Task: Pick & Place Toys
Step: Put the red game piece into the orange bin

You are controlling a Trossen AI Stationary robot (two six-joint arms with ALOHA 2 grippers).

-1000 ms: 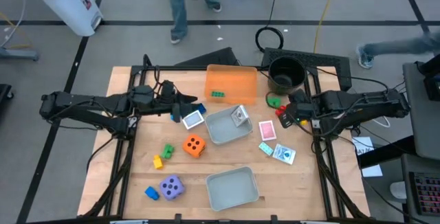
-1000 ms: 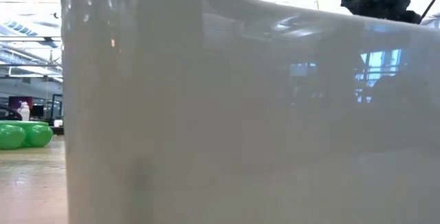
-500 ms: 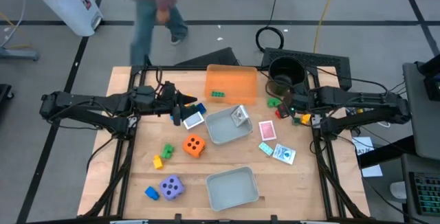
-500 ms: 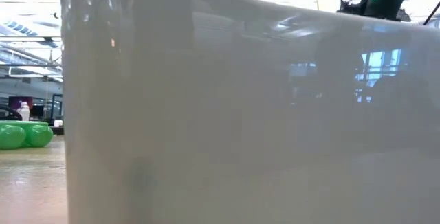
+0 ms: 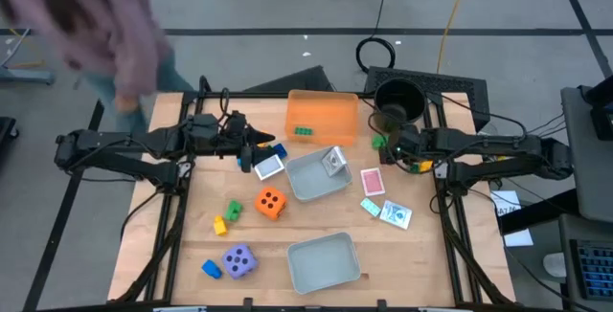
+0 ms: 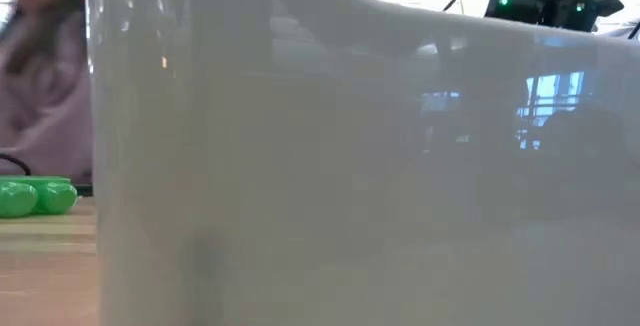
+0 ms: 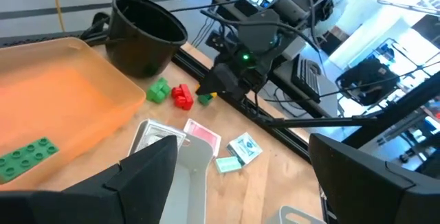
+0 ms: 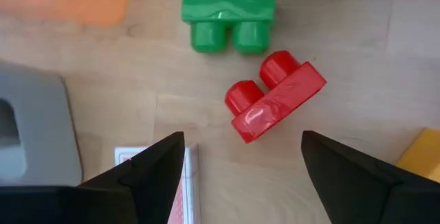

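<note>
- Left pincer (image 5: 261,149): spread, empty, held high above the tabletop near the orange tray (image 5: 322,117).
- Right pincer (image 8: 237,165): spread, above the tabletop (image 8: 385,86), nothing held.
- Red brick (image 8: 275,95) lies ahead of its fingers; green brick (image 8: 228,20) just beyond.

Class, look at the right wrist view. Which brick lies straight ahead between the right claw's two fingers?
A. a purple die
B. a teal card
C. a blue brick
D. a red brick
D: the red brick lies on the wood ahead of the open right claw, between its two fingers, with a green brick just beyond it.
</note>
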